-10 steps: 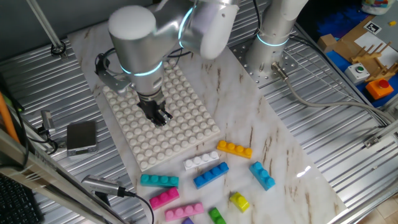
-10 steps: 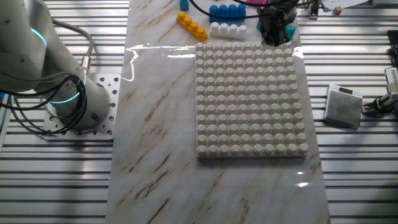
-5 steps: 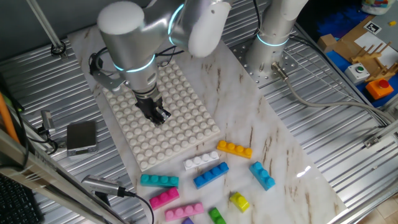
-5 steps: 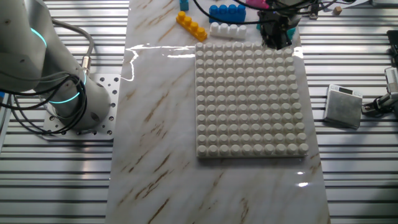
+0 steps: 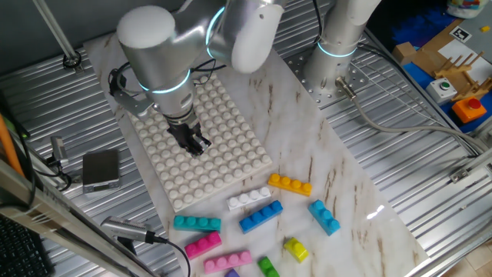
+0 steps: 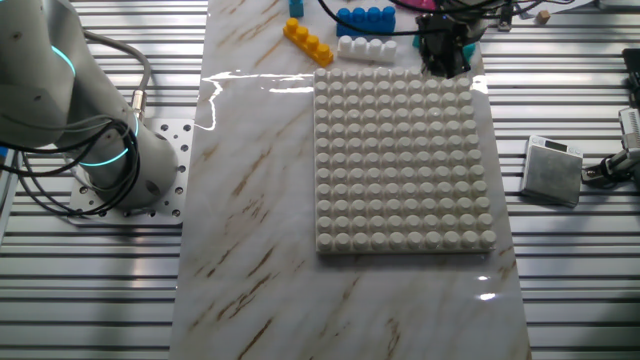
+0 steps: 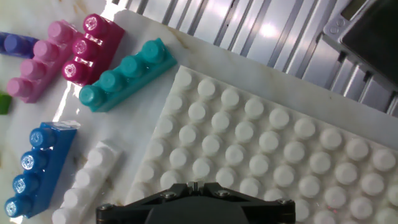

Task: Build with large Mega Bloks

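Gripper (image 5: 194,143) of grey robot arm (image 5: 165,54) hovered low over white studded plastic baseplate (image 5: 201,142), near its edge — jaw state could not be told, nothing seen between fingers. Loose chunky bricks lay on marble tabletop (image 5: 338,169) beside plate: teal brick (image 7: 127,74), blue brick (image 7: 38,167), white brick (image 7: 87,183), magenta brick (image 7: 90,46), orange brick (image 5: 290,184) — all apart from gripper.

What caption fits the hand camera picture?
Robot claw above the white studded plastic baseplate, beside the teal plastic brick.
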You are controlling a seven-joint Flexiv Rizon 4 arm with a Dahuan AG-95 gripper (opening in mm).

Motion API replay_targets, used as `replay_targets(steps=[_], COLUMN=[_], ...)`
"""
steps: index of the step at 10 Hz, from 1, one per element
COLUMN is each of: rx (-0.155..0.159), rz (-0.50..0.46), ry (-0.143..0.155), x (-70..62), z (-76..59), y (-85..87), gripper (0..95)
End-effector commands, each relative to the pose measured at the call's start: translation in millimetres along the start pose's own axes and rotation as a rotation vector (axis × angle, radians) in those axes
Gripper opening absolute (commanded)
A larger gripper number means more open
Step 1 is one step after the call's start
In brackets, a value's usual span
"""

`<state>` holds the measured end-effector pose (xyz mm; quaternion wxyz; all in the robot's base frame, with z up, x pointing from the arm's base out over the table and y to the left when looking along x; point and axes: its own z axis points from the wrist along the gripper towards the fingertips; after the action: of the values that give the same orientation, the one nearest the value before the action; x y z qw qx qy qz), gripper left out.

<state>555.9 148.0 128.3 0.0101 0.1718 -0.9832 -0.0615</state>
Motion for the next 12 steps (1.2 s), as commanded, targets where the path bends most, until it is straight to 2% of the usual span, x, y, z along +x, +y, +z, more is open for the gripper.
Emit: replay_targets(steps=[1,2,3,4,6,7,9,12], rx=[0.003,0.004,0.004,0.003,0.007,0.009,0.007,-0.012], rz=[0.121,0.154,0.162,0.179,0.184,0.183,0.179,0.167], ry=[-0.007,-0.009,-0.011,-0.014,-0.012,-0.012,-0.009,-0.034], x=[-25.9,-36.5,-40.4,-52.1,-62.4,-65.8,-66.0,-65.8], z=[12.9,19.3,21.5,26.4,31.3,34.2,34.1,33.9], y=[22.5,35.2,40.0,51.4,61.8,67.8,68.6,68.4], gripper=[0.0,0.0,0.0,0.0,0.0,0.0,0.0,0.0])
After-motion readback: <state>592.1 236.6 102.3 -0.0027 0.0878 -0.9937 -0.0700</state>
